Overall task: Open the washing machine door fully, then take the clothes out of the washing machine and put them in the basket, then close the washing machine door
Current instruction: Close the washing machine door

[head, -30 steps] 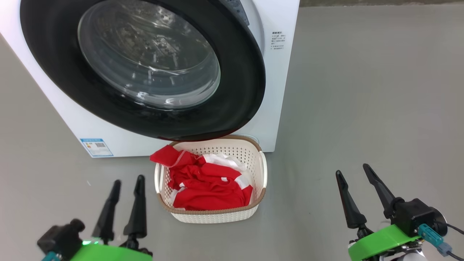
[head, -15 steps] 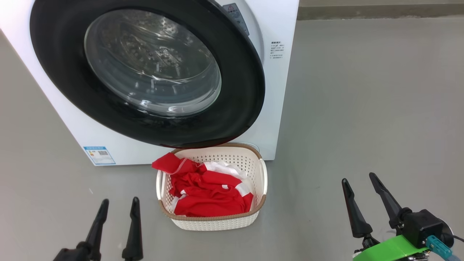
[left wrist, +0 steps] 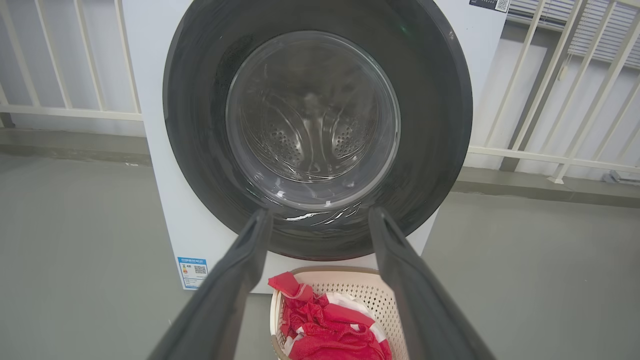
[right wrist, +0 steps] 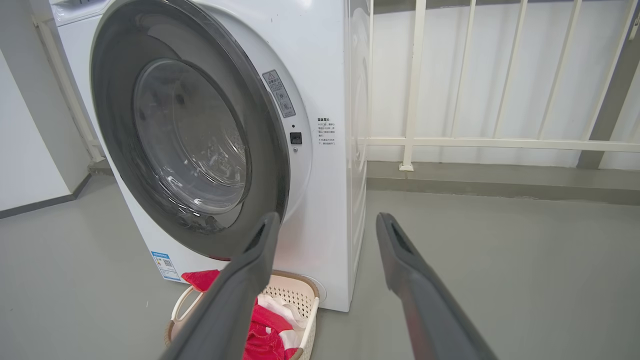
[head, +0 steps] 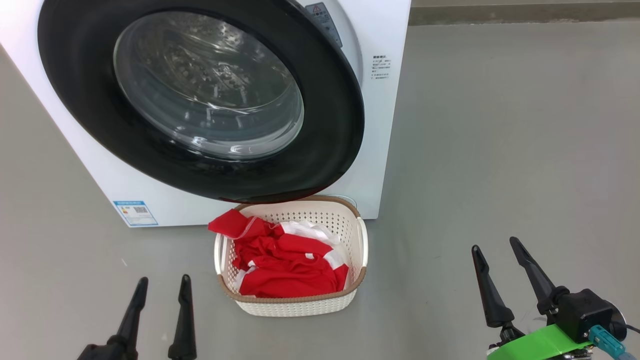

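On a smooth grey floor (head: 500, 150) before a white barred railing (right wrist: 500, 142), the big white front-loading washing machine (head: 385, 125) (its top cut off in the head view) has its glossy black-rimmed glass door (head: 330, 125) across the drum, the red-and-white clothes (head: 285, 270) lie in the cream perforated plastic basket (head: 300, 307) at its foot, and the left gripper (head: 165, 278) and right gripper (head: 494, 243) hang on either side of the basket, fingers spread, holding nothing.

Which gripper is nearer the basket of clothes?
The left gripper, open at the head view's lower left, just beside the basket; the right gripper, also open, sits farther off.
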Motion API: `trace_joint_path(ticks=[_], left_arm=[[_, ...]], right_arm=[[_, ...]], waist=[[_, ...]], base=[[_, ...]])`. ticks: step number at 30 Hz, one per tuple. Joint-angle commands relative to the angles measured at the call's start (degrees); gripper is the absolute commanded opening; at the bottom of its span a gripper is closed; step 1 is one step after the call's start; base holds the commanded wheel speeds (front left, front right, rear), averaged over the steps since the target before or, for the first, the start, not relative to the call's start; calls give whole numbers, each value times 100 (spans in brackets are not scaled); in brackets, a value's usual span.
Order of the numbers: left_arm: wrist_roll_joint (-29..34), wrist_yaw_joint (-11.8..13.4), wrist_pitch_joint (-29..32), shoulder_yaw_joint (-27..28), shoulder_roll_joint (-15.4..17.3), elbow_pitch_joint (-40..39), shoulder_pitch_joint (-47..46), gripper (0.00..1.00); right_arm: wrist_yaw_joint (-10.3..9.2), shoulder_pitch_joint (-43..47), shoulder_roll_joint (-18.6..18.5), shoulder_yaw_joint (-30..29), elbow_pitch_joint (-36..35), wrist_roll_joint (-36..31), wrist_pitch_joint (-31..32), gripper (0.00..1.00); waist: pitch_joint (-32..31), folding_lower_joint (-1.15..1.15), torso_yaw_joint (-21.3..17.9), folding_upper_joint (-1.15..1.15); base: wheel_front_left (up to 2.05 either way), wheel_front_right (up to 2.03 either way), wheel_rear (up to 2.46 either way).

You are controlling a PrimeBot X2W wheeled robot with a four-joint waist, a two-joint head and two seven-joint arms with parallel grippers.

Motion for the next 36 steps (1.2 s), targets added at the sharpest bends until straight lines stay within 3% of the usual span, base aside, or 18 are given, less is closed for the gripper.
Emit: trace_joint_path(ticks=[1, 8, 9, 10, 36], left_arm=[[69, -52, -67, 196, 18, -103, -88, 100], [82, -60, -67, 96, 12, -81, -123, 100], [77, -50, -67, 69, 12, -96, -125, 100], [67, -42, -68, 35, 12, -110, -134, 100], [238, 85, -68, -1003, 11, -231, -555, 100]], right_arm=[[26, -46, -45, 114, -168, -86, -36, 100], [26, -99, -45, 101, -123, -130, -36, 100], [26, -125, -45, 133, -56, -135, -36, 42], [26, -179, -45, 144, -4, -132, -36, 0], [26, -3015, -45, 447, 2743, -525, -12, 0]], waist=[[5, 0, -1, 0], [15, 0, 52, 0], [20, 0, 71, 0], [29, 0, 105, 0], [506, 0, 1624, 0]], base=[[0, 0, 0], [0, 0, 0], [0, 0, 0], [0, 0, 0], [0, 0, 0]])
